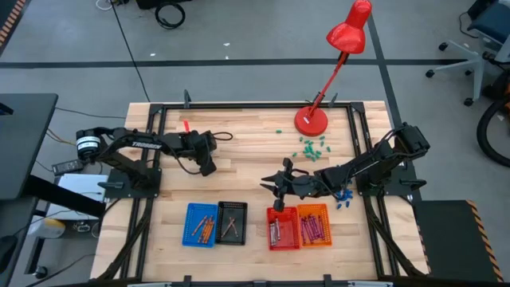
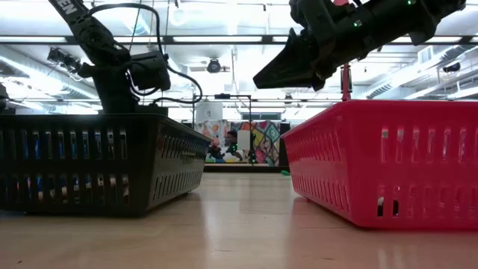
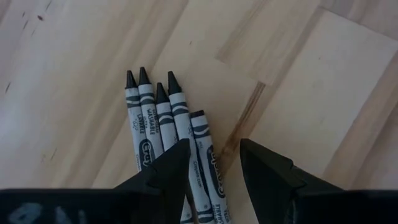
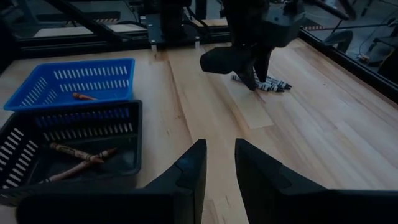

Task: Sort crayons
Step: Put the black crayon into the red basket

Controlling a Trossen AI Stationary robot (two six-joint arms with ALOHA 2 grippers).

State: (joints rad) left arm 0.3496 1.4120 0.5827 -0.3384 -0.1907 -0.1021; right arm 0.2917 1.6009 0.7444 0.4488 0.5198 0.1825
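Five black-tipped, grey-white crayons (image 3: 163, 118) lie bunched on the table (image 1: 247, 151) in the left half of the high view; their wrappers carry "WASHABLE" and what looks like the Crayola mark. The left gripper (image 3: 214, 165) stands over them with its jaws parted, one finger on the bunch, nothing clamped. More crayons lie in the blue basket (image 1: 201, 224), black basket (image 1: 231, 222), red basket (image 1: 283, 227) and orange basket (image 1: 314, 225) along the lower centre. The right gripper (image 1: 271, 185) hovers over bare table behind the red basket, jaws slightly apart and empty.
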